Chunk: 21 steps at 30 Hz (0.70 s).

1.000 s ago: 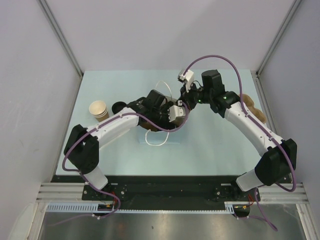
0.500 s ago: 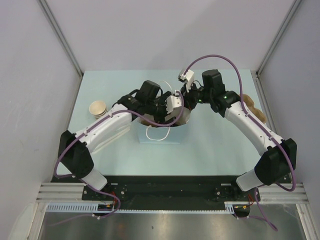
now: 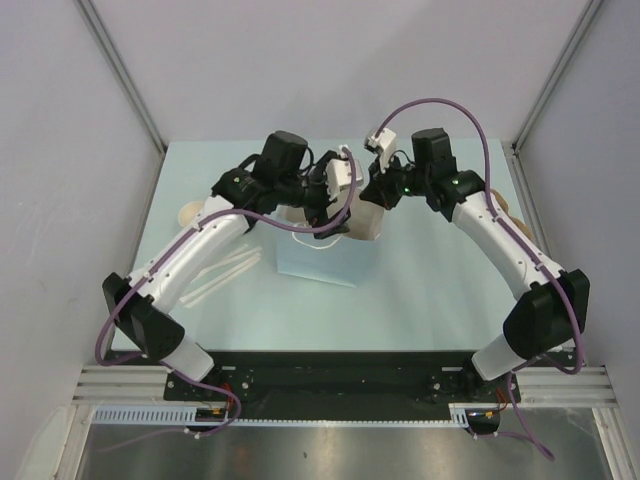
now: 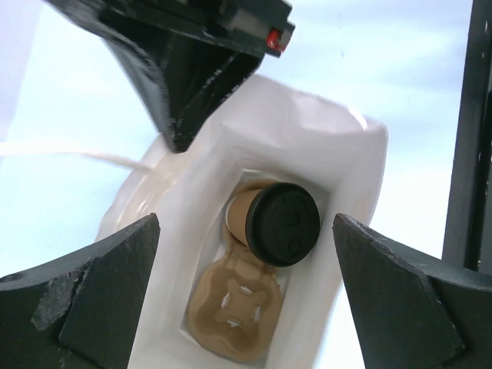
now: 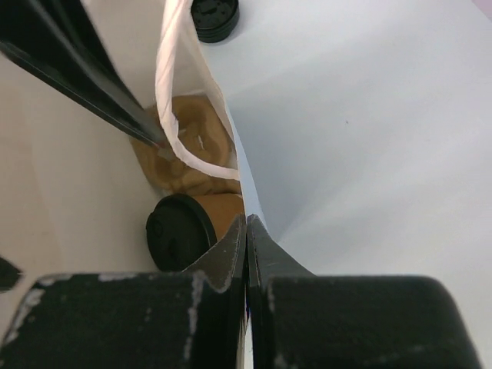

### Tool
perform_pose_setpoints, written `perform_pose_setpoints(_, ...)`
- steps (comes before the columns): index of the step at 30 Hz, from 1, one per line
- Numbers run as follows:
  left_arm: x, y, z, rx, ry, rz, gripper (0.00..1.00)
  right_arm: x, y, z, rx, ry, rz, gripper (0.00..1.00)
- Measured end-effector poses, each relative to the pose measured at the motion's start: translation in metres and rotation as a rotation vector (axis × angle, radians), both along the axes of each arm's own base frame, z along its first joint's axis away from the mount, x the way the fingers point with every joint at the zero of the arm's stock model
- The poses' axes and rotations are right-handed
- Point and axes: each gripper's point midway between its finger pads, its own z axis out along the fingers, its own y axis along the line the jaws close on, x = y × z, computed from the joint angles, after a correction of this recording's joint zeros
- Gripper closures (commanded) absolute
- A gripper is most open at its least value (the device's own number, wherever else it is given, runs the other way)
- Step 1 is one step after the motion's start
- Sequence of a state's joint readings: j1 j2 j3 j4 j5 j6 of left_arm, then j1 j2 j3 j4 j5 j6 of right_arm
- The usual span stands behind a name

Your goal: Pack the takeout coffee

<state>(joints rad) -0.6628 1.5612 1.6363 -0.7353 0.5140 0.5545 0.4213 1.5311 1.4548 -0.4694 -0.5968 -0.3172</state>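
takeout coffee (image 5: 183,229) partly behind right pincer (image 5: 247,224) (and bag (image 5: 77,200)), lid (image 5: 215,17) cropped

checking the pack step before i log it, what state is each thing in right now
takeout coffee, lid on, inside the bag, tilted against the carrier
white bag, mouth open
cup carrier, lying on the bag's floor
left end effector, open, empty, above the bag's mouth
right end effector, shut on the white bag's rim
loose black lid, on the table outside the bag, on no cup

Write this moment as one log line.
coffee cup: tilted, inside bag with tray | left fingers: open above bag | right fingers: shut on bag rim
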Motion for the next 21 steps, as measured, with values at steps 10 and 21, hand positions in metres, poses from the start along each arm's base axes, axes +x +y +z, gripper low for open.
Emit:
perform_pose_setpoints(10, 0.022, 0.021, 0.060, -0.136, 0.020, 0.127, 0.00, 0.023, -0.011, 0.001, -0.025, 0.021, -0.015, 1.00)
perform_pose_setpoints(21, 0.068, 0.110, 0.074, -0.230, 0.083, 0.447, 0.02, 0.044, -0.024, 0.001, -0.050, 0.029, -0.032, 1.00)
